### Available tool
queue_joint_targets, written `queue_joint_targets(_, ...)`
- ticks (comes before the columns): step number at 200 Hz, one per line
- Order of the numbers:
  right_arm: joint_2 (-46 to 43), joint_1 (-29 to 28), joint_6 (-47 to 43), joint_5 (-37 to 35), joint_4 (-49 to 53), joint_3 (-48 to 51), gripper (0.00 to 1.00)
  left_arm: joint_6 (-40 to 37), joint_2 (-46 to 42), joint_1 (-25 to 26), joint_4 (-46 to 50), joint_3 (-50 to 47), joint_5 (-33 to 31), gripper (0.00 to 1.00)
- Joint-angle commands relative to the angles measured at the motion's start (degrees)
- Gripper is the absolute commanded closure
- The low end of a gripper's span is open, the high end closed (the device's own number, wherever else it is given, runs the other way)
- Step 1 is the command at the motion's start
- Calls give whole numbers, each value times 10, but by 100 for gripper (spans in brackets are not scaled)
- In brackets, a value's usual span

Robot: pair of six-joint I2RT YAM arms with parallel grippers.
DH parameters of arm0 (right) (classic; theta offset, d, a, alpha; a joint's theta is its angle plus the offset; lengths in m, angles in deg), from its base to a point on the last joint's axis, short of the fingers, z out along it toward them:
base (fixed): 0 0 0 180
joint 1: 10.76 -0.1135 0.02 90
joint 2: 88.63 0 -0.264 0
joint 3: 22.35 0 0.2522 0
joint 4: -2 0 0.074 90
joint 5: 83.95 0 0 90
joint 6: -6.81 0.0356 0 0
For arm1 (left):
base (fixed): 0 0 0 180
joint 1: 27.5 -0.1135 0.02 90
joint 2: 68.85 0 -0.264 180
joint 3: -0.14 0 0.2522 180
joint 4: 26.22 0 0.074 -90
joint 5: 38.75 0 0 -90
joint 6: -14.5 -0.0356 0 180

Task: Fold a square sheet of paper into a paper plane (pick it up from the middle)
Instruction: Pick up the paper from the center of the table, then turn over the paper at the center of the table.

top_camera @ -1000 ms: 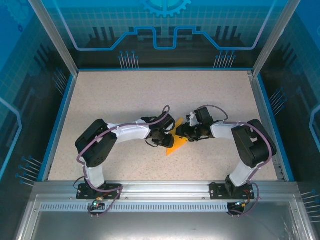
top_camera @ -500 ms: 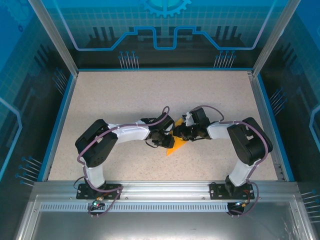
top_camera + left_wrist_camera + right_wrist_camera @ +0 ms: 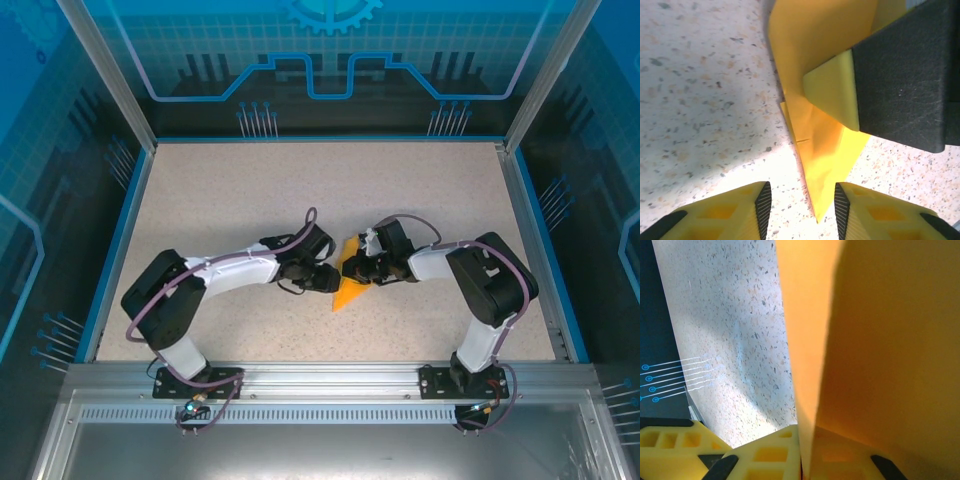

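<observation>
right gripper [image 3: 355, 270] now tight on paper [image 3: 345, 292]

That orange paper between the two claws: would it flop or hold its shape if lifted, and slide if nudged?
The folded paper looks thin, so it is probably light and bendy. Its creases likely stiffen it: the pointed tip lies straight. On the smooth table it would probably slide if nudged, but the right gripper is shut on it.

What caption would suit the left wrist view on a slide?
The left gripper, open, flanks the pointed tip of the folded orange paper.
</observation>
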Motion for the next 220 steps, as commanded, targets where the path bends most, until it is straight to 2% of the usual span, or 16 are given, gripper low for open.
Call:
queue_joint_targets(1,-23,-8,-9,4,3,-3,92,31,-21,-16,-22,-34,33,58)
queue_joint_targets(43,-81,-7,-7,13,18,-15,94,99,-93,-52,-99,-98,79,54)
queue_joint_targets(100,-143,-2,27,41,-12,-29,95,193,-219,-88,-205,-166,112,36)
queue_joint_targets(122,-154,0,43,49,-24,-43,95,241,-230,-89,-264,-187,131,33)
queue_joint_targets(153,-166,10,70,56,-63,-52,95,258,-257,-89,-227,-188,109,30)
queue_joint_targets(163,-169,11,77,60,-69,-55,95,283,-268,-90,-257,-200,109,26)
queue_joint_targets(177,-168,12,87,66,-79,-60,95,317,-268,-89,-313,-212,123,26)
queue_joint_targets(220,-171,15,121,80,-120,-54,95,325,-239,-89,-363,-196,149,26)
